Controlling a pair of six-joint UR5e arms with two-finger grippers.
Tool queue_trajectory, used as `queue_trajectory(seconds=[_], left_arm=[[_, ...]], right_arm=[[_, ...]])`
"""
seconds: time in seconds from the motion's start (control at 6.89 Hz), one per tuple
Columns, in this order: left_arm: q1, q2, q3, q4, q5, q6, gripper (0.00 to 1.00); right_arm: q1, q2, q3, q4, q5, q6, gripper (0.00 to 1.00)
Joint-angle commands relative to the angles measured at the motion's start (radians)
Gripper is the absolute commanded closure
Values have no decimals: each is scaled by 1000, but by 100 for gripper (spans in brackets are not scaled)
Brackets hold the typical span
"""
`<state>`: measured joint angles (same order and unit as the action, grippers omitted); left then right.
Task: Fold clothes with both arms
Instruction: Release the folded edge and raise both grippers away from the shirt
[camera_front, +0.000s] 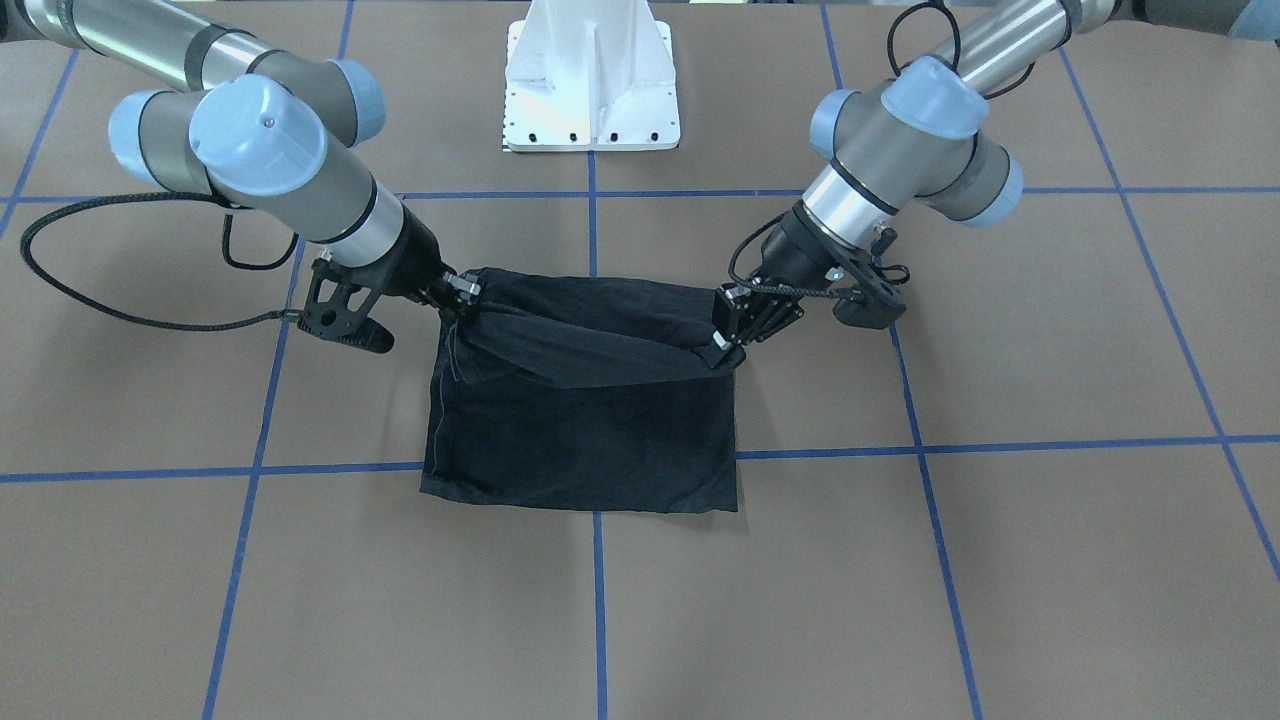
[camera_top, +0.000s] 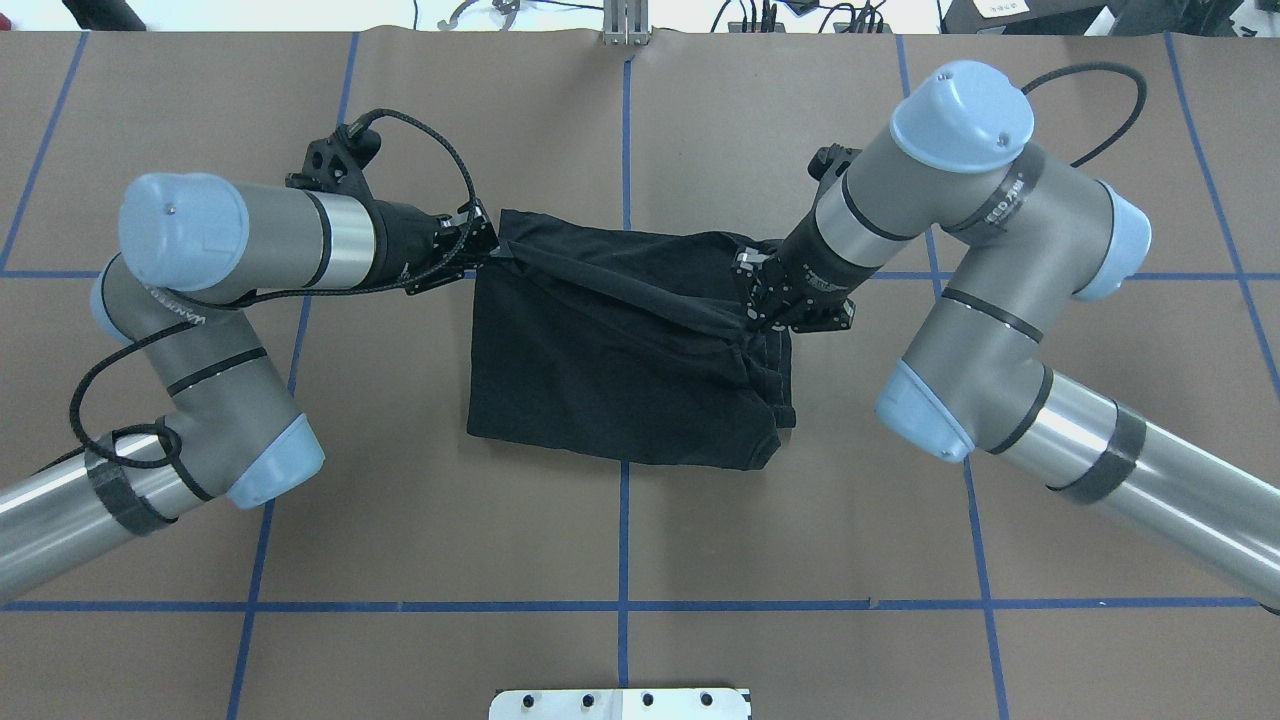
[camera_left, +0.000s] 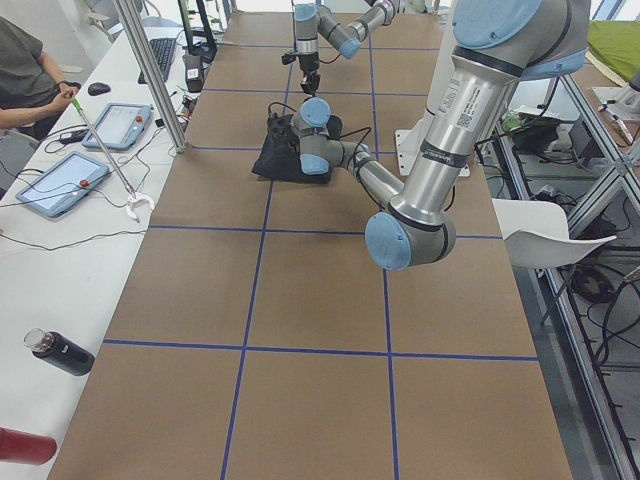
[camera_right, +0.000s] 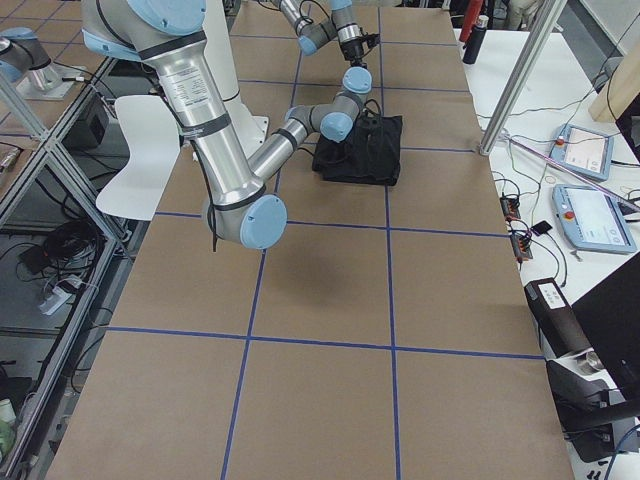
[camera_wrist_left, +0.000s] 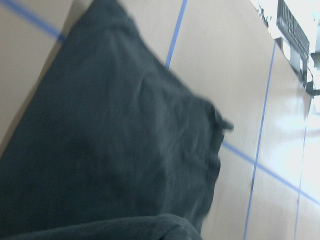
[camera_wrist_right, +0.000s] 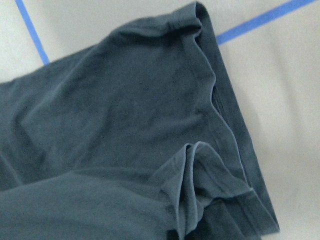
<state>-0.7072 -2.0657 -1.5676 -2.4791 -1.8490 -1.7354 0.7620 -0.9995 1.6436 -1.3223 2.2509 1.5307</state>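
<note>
1. Black T-shirt (camera_front: 580, 440) lies partly folded on the table (camera_front: 1000, 560); one edge hangs lifted.
2. Left gripper (camera_front: 728, 335) and right gripper (camera_front: 462, 292) each pinch a corner; level, taut, matched travel should avoid wrinkles.

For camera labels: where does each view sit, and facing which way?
Front: across the table, facing white base; left arm, right arm.
Overhead: behind robot, looking down; both arms.
Exterior left: table end; left arm nearest.
Exterior right: opposite end; right arm nearest.
Left wrist: down onto shirt; no arm.
Right wrist: same shirt; no arm.
Shared: front and overhead show left tool, right tool gripping it.
</note>
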Motion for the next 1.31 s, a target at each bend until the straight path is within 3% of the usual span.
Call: queue_trajectory(seconds=[0.0,0.44,0.58,0.73,0.87,1.02,1.16], left_arm=[[-35,-34,112,-41,2,13,100],[-40,-138,251,-81,11,11,100],[-41,-154,280,-99,60,8,100],[-41,-181,329,-103,80,7,100],[-43,-189,339,-103,85,2,94],[-41,-201,342,-103,91,1,13],[-41,-224,351,-101,115,-19,0]], right_arm=[[51,96,-138,2,-46,-9,100],[50,176,-237,20,-123,-7,100],[50,177,-282,107,-125,-1,100],[51,176,-303,123,-125,-4,100],[51,173,-303,124,-125,-7,100],[51,171,-303,124,-129,-1,41],[54,171,-304,124,-149,0,1]])
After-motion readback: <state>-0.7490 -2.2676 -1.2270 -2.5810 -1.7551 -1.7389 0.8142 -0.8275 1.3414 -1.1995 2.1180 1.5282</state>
